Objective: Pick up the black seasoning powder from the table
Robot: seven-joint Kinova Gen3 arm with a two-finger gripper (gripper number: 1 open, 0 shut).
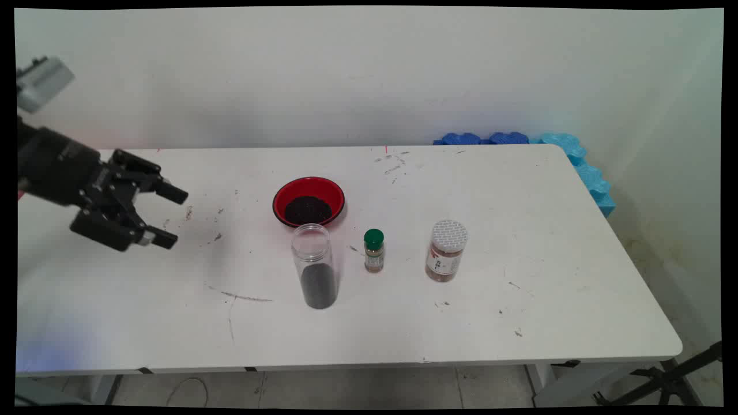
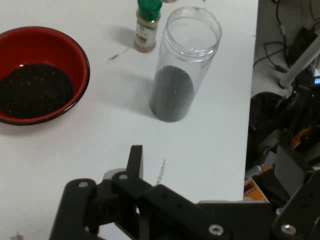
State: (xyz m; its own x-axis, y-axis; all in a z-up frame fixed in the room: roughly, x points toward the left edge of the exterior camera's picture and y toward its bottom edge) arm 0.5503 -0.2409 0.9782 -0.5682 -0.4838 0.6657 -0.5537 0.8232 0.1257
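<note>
Gripper [image 1: 170, 216] hovers over the table's [image 1: 519, 323] left part, jaws wide and empty, well apart from every object. Nearest is the open clear jar [image 1: 315, 266], part-filled with dark grains, just before the red bowl [image 1: 308, 200]; the spice bottle [image 1: 373, 250] stands beside it.

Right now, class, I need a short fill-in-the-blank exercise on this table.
1. The bowl is ____ outside its dark contents.
2. The small bottle has a ____ cap.
3. The clear jar has no ____.
4. The gripper has its jaws ____.

Missing words: red; green; lid; open
</note>
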